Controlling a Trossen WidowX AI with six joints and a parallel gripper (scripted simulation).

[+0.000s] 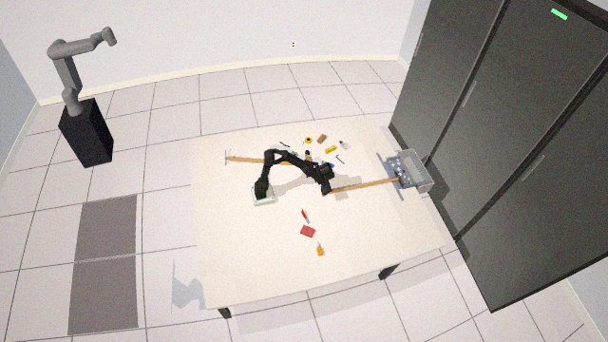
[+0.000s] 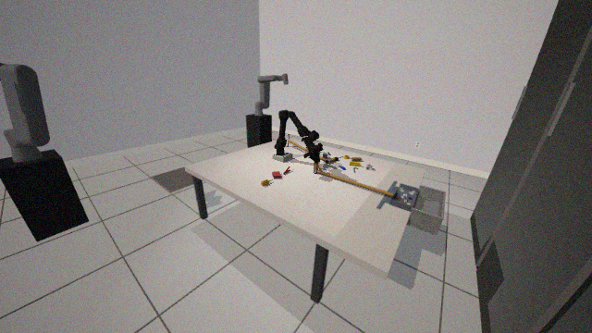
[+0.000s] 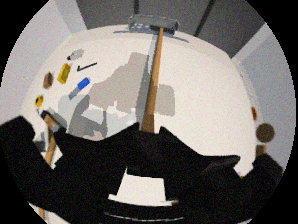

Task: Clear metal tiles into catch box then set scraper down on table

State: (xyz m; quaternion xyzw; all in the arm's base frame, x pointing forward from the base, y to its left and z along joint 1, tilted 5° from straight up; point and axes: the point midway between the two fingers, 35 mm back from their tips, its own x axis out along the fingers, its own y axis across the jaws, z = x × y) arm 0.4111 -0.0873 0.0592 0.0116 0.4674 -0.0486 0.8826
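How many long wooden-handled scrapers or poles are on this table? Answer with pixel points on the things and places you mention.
2. The long scraper [image 1: 366, 184] [image 2: 356, 181] [image 3: 155, 82] is in the jaws, running out toward the catch box [image 1: 428, 181] [image 2: 427, 222]. Another long pole [image 1: 247, 160] [image 2: 298, 145] lies behind the arm [image 1: 269, 161] [image 2: 282, 129], which hides part of it. More could be hidden there.

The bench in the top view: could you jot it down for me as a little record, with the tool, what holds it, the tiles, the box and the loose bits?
tool: long scraper with a wooden handle, reaching toward the plate
held by: end effector, shut on the handle
tiles: small pale pieces on the dark plate; exact count unclear
box: grey catch box at the plate's far end
loose bits: red block, yellow block
job: unfinished, tiles remain on the plate
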